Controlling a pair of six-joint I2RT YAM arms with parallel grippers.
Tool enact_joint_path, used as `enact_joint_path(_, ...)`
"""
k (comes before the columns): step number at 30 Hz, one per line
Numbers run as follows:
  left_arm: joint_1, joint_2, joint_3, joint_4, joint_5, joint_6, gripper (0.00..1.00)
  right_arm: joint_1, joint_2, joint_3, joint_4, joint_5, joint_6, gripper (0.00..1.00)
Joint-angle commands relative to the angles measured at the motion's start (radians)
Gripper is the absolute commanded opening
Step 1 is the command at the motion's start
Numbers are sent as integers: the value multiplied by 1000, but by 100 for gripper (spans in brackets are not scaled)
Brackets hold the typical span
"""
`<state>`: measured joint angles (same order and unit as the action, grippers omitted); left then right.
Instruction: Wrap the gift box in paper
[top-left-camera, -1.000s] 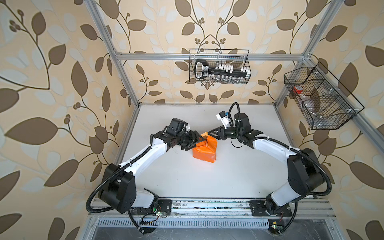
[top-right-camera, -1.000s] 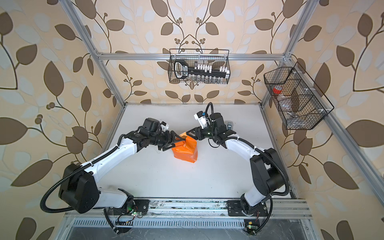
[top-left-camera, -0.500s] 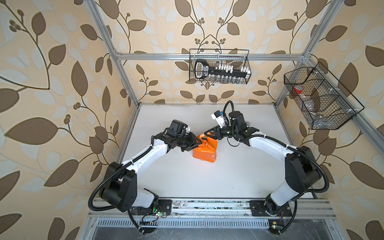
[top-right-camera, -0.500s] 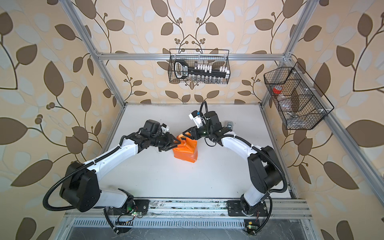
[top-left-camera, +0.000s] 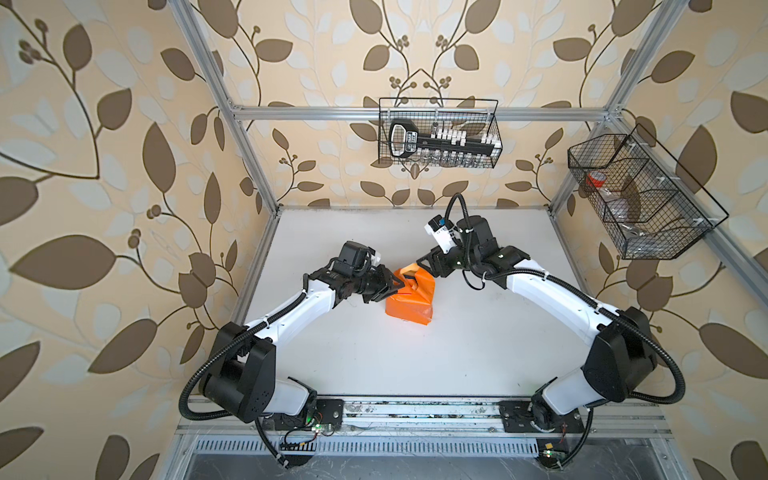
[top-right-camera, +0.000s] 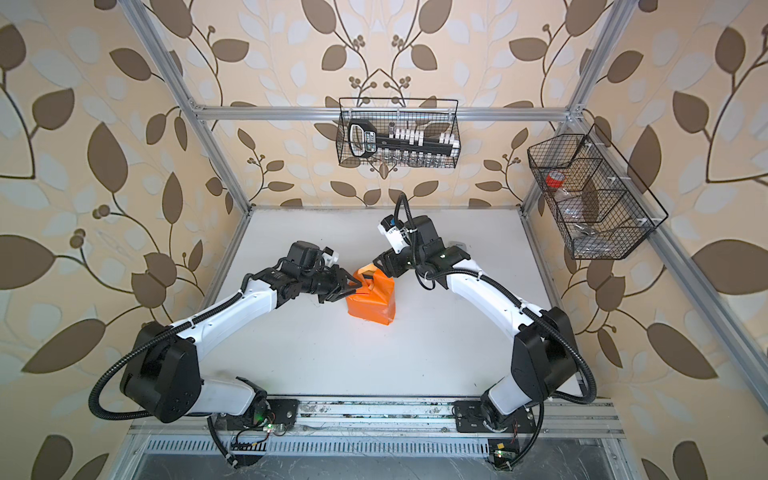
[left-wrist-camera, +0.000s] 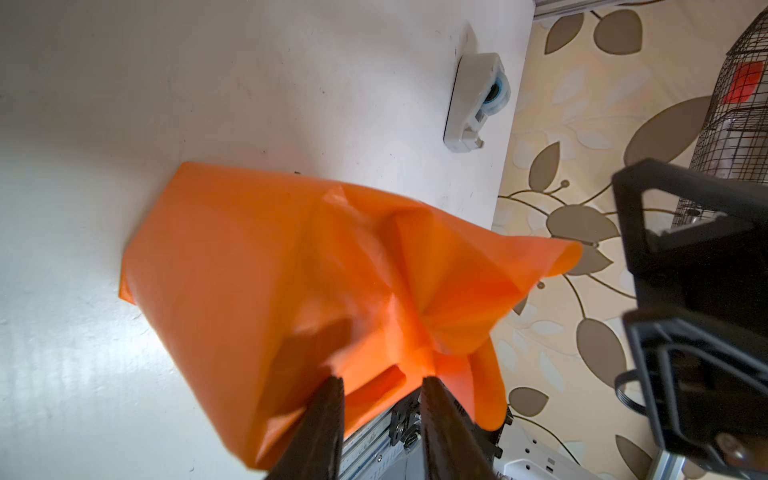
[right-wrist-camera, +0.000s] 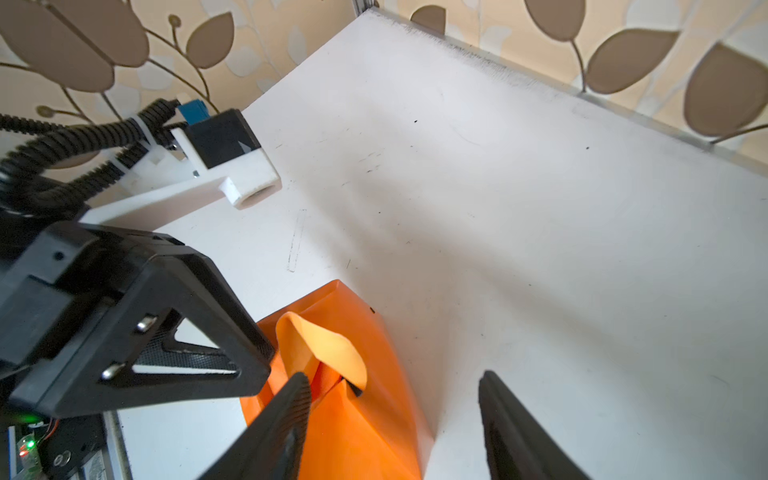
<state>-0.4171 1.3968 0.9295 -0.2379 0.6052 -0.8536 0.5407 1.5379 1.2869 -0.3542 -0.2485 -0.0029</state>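
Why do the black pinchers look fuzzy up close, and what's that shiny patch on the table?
In the left wrist view the left gripper sits too near the lens, so it blurs, and light glares off the table; in the right wrist view the right gripper blurs likewise, with soft shadows streaking the table; both top views look sharp.

You are spreading the right gripper (right-wrist-camera: 392, 376) wide. A second ago it was pinching the raised corner of the paper (top-left-camera: 409, 305); now its jaws are standing apart and letting that flap (right-wrist-camera: 328, 347) curl loose over the top of the bundle. You are also drawing that arm up and back a little from the bundle. On the other side you are narrowing the left gripper (left-wrist-camera: 381, 380), whose jaws were gaping, around a fold of the paper.
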Motion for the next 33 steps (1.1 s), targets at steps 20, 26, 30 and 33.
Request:
enact_joint_path(20,4,37,-31,9,22,13,34,93,184,141,-138,196,4,84)
enact_joint_path(26,5,37,-50,12,15,8,33,93,217,185,-91,356,160,76)
enact_joint_path(30,5,37,-66,20,13,6,33,94,195,183,-35,422,232,72)
enact_joint_path(33,4,37,-74,25,12,5,33,91,168,186,-22,464,247,71)
